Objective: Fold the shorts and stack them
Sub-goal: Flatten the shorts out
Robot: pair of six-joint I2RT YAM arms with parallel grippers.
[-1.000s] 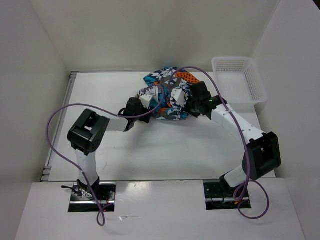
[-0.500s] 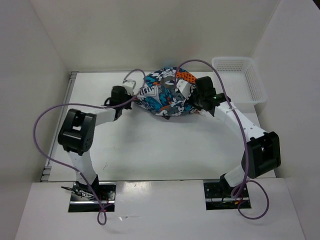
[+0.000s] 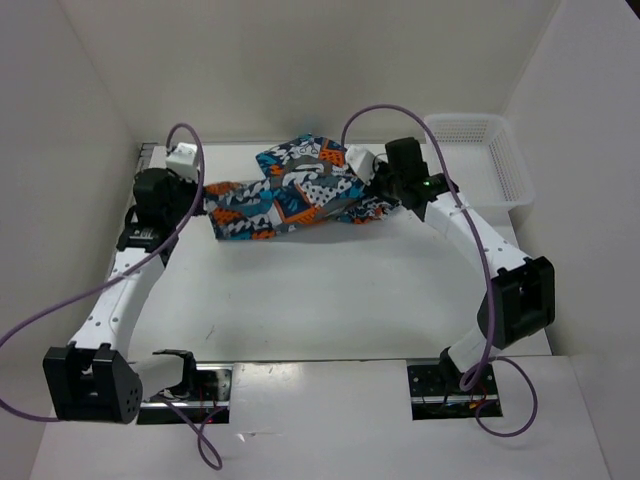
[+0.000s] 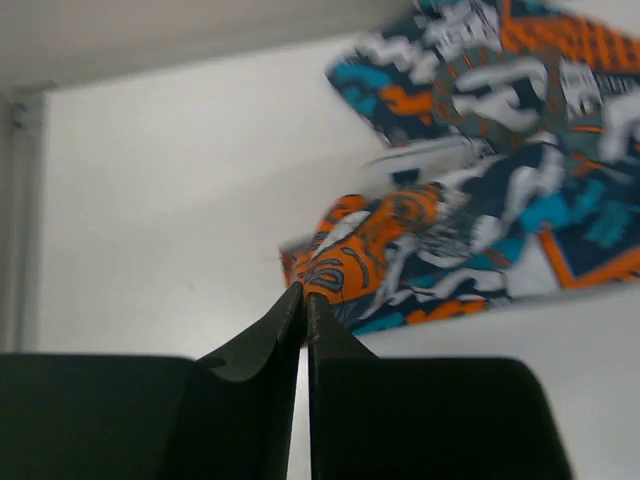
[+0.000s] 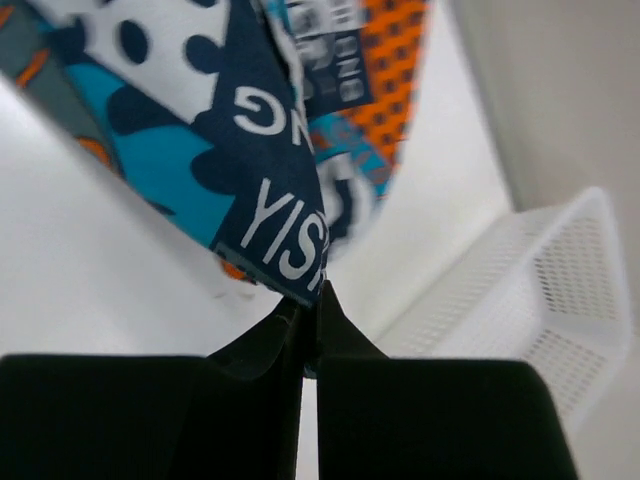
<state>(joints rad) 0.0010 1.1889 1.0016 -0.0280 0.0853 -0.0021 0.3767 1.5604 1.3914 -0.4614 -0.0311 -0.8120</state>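
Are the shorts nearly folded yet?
Not yet. Done: both ends of the shorts are gripped. In hand: the left gripper and the right gripper hold them stretched out wide. Left: every fold, then the stacking; no fold shows so far.

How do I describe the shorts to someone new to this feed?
On the far half of the white table, between the two arms, is one stretched cloth: the shorts, pinched at one end by the left gripper and at the other by the right gripper. Unlike the plain white mesh basket far right, they are a teal, orange, white and black patchwork.
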